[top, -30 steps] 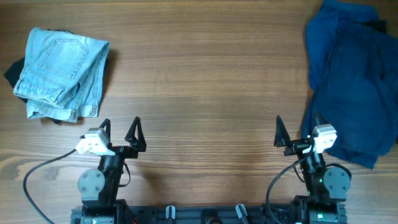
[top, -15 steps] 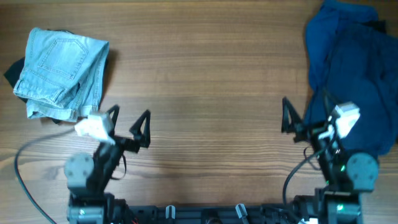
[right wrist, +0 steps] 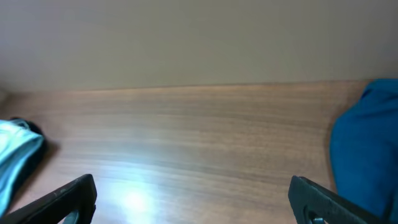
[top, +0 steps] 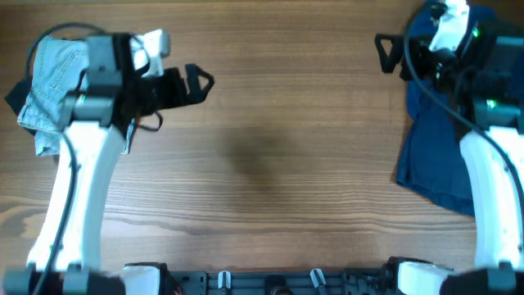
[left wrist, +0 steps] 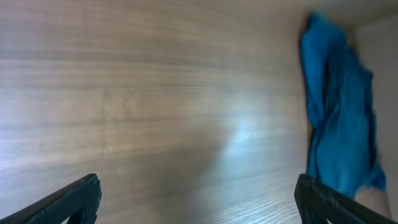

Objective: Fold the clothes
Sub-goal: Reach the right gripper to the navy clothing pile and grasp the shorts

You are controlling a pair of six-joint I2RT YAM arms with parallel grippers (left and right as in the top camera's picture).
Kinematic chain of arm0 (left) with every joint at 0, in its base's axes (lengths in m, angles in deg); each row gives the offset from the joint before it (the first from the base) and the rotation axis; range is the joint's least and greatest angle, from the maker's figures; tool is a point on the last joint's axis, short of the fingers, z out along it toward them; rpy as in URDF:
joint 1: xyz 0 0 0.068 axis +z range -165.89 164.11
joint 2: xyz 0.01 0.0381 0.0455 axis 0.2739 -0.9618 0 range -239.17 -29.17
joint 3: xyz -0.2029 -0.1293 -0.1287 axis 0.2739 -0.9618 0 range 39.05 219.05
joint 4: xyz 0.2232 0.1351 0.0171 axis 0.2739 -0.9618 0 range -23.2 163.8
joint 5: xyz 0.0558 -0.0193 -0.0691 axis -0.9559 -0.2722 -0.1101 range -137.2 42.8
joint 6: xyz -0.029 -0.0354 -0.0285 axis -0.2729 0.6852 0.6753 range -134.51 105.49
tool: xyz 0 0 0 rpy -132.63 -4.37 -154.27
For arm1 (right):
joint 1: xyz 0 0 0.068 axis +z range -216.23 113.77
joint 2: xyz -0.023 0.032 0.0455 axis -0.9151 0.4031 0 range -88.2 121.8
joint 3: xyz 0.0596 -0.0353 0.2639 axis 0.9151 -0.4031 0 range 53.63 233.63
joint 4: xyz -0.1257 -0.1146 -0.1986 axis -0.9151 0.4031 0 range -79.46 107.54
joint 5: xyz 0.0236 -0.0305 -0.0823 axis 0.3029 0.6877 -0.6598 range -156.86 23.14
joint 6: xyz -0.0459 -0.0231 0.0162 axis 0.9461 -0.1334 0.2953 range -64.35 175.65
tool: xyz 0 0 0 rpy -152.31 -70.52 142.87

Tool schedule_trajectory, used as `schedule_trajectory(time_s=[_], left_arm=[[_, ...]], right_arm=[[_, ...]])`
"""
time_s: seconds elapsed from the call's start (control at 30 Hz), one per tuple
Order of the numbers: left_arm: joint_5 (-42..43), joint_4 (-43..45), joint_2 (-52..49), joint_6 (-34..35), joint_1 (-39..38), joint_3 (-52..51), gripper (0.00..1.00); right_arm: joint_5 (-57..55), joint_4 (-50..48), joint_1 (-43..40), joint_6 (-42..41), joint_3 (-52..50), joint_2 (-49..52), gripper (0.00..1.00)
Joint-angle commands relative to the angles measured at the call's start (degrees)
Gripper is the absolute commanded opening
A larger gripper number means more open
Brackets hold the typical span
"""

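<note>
A folded light-blue pair of jeans [top: 51, 78] lies at the far left of the wooden table, partly hidden by my left arm. It also shows at the left edge of the right wrist view [right wrist: 15, 163]. A crumpled dark-blue garment [top: 442, 156] lies along the right side, also in the left wrist view [left wrist: 339, 106] and the right wrist view [right wrist: 367, 146]. My left gripper [top: 196, 82] [left wrist: 199, 205] is open and empty, raised beside the jeans and pointing right. My right gripper [top: 385, 51] [right wrist: 193, 202] is open and empty, raised at the dark-blue garment's top left edge and pointing left.
A dark piece of cloth [top: 13, 97] sticks out from under the jeans at the left edge. Bare wooden tabletop [top: 278, 156] lies between the two garments. A pale wall [right wrist: 199, 37] rises behind the table's far edge.
Both arms have risen from their low rest near the front edge and reached toward the far side. The left gripper is now by the jeans, the right by the dark-blue garment.
</note>
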Motion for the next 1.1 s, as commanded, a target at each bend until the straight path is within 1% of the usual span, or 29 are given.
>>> schedule_trajectory(time_s=[0.0, 0.03, 0.13, 0.17, 0.23, 0.3, 0.43, 0.5, 0.53, 0.57, 0.63, 0.73, 0.77, 0.8, 0.87, 0.9, 0.93, 1.0, 1.07], left_arm=[[0.9, 0.9, -5.6, -3.4, -2.4, 2.6, 1.00], [0.9, 0.9, -6.3, -3.4, -2.8, 2.6, 1.00], [0.9, 1.0, -7.0, -1.5, -3.7, 2.6, 1.00], [0.9, 1.2, -7.0, -0.7, -3.8, 2.6, 1.00], [1.0, 1.2, -7.0, -0.2, -3.9, 2.6, 1.00], [1.0, 1.2, -7.0, -0.1, -3.9, 2.6, 1.00], [1.0, 1.2, -7.0, -0.2, -4.0, 2.6, 1.00], [0.9, 1.2, -7.0, -0.2, -4.0, 2.6, 1.00], [0.9, 1.2, -7.0, -0.2, -4.0, 2.6, 1.00], [1.0, 1.2, -7.0, -0.2, -4.0, 2.6, 1.00], [0.9, 0.8, -7.0, -0.2, -4.0, 2.6, 1.00], [0.9, 0.2, -7.0, -0.2, -4.0, 2.6, 1.00], [0.9, 0.1, -7.0, -0.2, -4.0, 2.6, 1.00], [0.9, 0.1, -7.0, -0.2, -4.0, 2.6, 1.00], [0.9, 0.1, -7.0, -0.2, -4.0, 2.6, 1.00], [0.9, 0.1, -7.0, -0.2, -4.0, 2.6, 1.00], [0.9, 0.1, -7.0, -0.2, -4.0, 2.6, 1.00], [0.9, 0.1, -7.0, -0.2, -4.0, 2.6, 1.00], [0.9, 0.1, -7.0, -0.2, -4.0, 2.6, 1.00]], right_arm=[[-5.5, -1.2, -1.0, 1.4, 1.5, 3.7, 1.00], [-8.6, -1.5, -1.8, 0.3, 1.5, 4.6, 1.00], [-19.9, -3.0, -6.6, -8.5, 1.5, 9.0, 1.00], [-21.1, -3.3, -8.4, -10.8, 1.5, 10.4, 1.00], [-21.2, -4.1, -12.1, -12.2, 1.5, 13.0, 1.00], [-19.5, -5.6, -16.2, -11.8, 1.5, 16.1, 1.00], [-12.4, -9.4, -24.3, -5.8, 1.5, 22.2, 0.99], [-7.6, -11.9, -28.0, -5.4, 1.5, 24.6, 0.99], [-6.1, -12.9, -29.3, -4.3, 1.5, 25.5, 0.96], [-5.9, -13.6, -30.1, -3.5, 1.5, 26.3, 0.88], [-5.9, -14.5, -31.2, -1.3, 1.5, 28.4, 0.80], [-7.8, -15.0, -31.8, -1.4, 1.5, 31.6, 0.70], [-8.3, -15.1, -31.9, -1.4, 1.5, 32.3, 0.64], [-8.6, -15.2, -32.0, -1.3, 1.5, 33.2, 0.51], [-9.6, -15.3, -32.2, -1.4, 1.5, 33.5, 0.35], [-11.2, -15.3, -32.2, -1.3, 1.5, 33.5, 0.24], [-13.8, -15.1, -32.2, -1.4, 1.5, 33.5, 0.05], [-14.5, -14.5, -32.2, -2.4, 1.5, 33.0, 0.04], [-13.1, -14.8, -32.2, -5.2, 1.5, 31.2, 0.04]])
